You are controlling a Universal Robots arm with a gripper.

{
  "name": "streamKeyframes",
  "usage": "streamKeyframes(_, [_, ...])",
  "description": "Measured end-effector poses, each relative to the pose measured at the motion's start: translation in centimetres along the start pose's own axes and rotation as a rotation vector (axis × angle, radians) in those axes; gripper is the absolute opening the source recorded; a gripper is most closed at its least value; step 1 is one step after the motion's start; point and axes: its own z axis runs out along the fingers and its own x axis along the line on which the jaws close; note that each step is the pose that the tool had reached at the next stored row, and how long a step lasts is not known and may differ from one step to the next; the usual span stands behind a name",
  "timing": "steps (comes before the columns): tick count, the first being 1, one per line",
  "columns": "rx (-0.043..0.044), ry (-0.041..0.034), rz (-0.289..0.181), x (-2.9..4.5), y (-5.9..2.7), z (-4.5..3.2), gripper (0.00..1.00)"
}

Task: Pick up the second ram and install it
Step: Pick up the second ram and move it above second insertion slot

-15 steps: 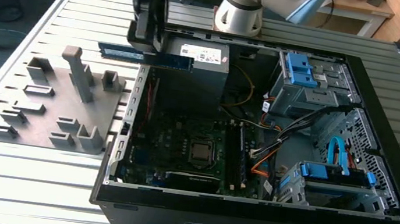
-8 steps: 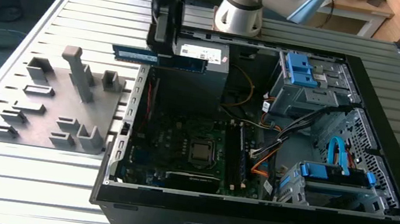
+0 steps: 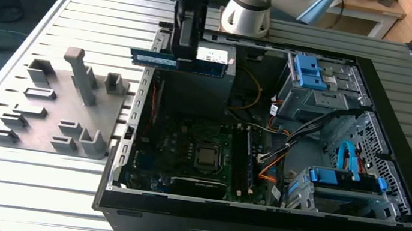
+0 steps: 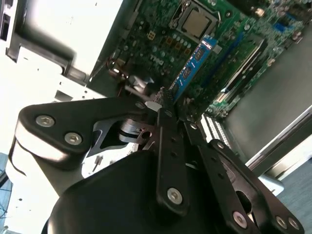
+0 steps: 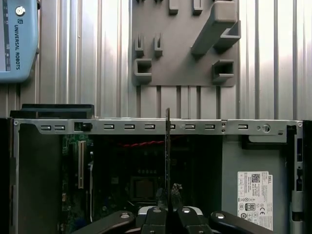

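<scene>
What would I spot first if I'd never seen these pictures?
Probably the gripper pinching a thin memory stick in the air above the open computer case. Next, the grey holder block lying on the slatted table, at the exterior view's left of the case.

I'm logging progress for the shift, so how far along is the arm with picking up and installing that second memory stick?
Done: the pick-up. The gripper is shut on the second ram, well clear of the grey holder block.
In hand: the stick hangs over the open computer case, above the motherboard.
Left: the install. The stick is not yet seated in any slot.
</scene>
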Motion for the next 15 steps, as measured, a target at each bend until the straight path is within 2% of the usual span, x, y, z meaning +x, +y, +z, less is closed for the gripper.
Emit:
streamKeyframes(4, [-0.0006, -0.0001, 0.0, -0.01, -0.95, 0.01, 0.14])
streamKeyframes(15, [-0.0041, 0.0, 0.0, -0.06, -4.32, 0.01, 0.14])
